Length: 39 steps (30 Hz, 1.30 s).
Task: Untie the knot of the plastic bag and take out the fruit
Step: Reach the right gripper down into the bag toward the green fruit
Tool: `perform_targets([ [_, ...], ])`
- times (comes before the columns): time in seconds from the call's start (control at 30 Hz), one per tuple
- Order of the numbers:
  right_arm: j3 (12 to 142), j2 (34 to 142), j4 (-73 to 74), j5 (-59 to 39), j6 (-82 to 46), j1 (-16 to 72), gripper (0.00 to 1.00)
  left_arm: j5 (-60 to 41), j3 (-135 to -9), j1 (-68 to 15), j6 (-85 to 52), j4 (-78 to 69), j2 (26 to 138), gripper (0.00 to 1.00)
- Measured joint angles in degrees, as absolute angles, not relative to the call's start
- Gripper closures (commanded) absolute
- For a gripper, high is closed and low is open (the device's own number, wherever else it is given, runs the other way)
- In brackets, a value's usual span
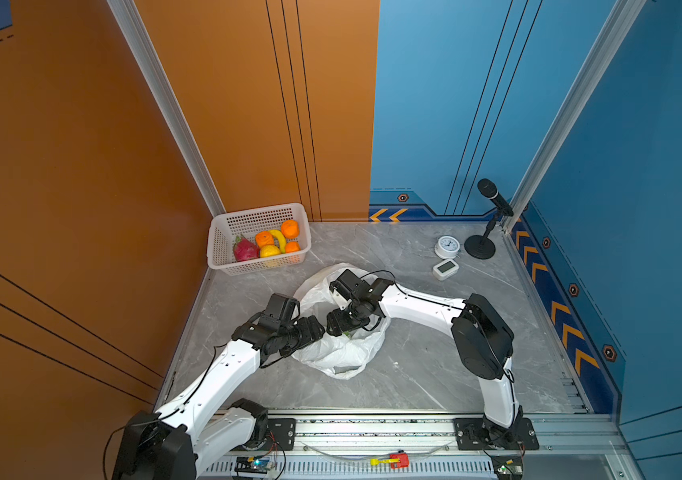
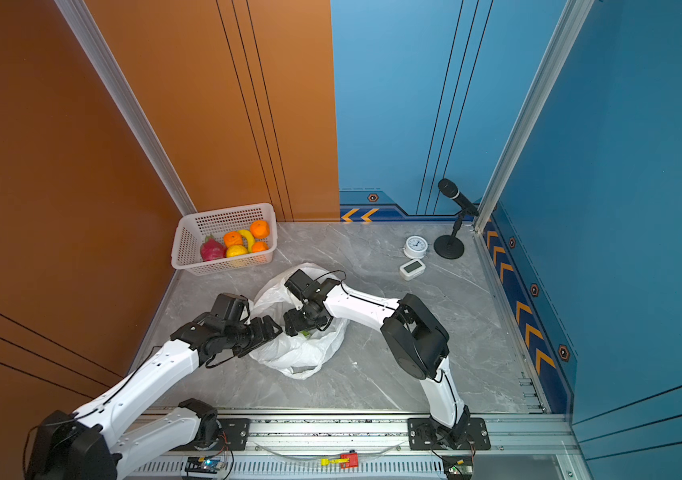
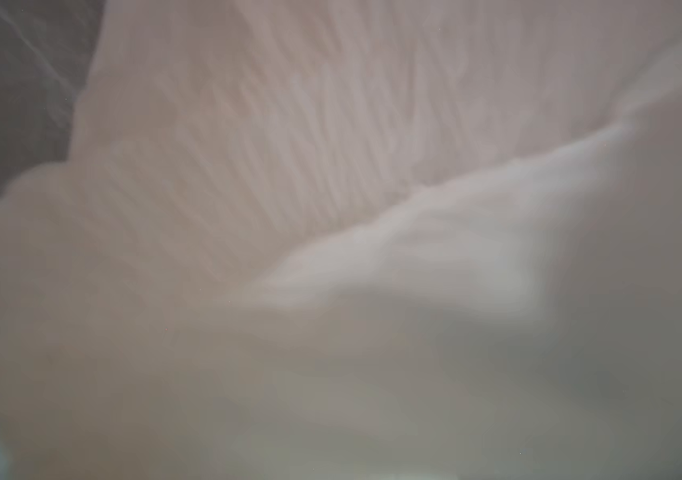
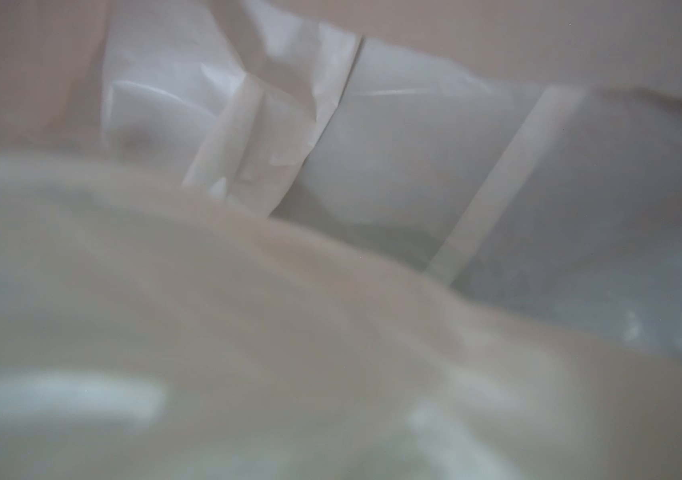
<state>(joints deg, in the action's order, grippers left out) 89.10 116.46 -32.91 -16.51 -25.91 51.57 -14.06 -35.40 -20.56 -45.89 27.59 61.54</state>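
Both top views: thin, crinkly, translucent white plastic bag (image 1: pixel 339 357)

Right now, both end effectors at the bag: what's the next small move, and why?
Probably ease the right end effector down onto the green patch showing inside the plastic bag and close on it. That looks like remaining fruit; both wrist views show only blurred plastic, so move slowly.

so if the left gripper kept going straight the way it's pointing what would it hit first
The plastic bag: the left gripper points into its crumpled top, and its wrist view is nearly filled with white plastic close up. The right gripper sits just beyond, though depth is unclear.
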Motion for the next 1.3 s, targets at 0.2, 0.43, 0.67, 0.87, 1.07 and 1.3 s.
perform_targets([
  [0.2, 88.2, 115.4, -31.9, -17.8, -25.7, 51.4, 0.29, -15.4, -36.7, -20.6, -45.8, 27.2, 69.0, 0.44],
  [0.43, 86.3, 112.0, -31.0, -17.7, -25.8, 50.4, 0.26, -15.3, -37.1, -20.6, -43.7, 28.5, 71.1, 0.74],
  [0.67, 86.3, 111.7, -30.5, -17.7, -25.9, 50.0, 0.19, -15.2, -36.7, -20.6, -42.9, 28.7, 71.5, 0.78],
  [0.87, 89.2, 115.4, -30.6, -17.5, -25.7, 50.2, 0.17, -15.2, -36.7, -20.6, -42.9, 28.7, 72.3, 0.78],
  [1.07, 90.3, 120.0, -30.5, -15.8, -25.6, 50.3, 0.25, -15.2, -36.7, -20.6, -42.9, 28.7, 72.4, 0.78],
  [1.3, 91.2, 121.4, -29.8, -14.6, -25.4, 50.6, 0.46, -15.0, -36.7, -20.4, -42.9, 28.4, 72.4, 0.77],
])
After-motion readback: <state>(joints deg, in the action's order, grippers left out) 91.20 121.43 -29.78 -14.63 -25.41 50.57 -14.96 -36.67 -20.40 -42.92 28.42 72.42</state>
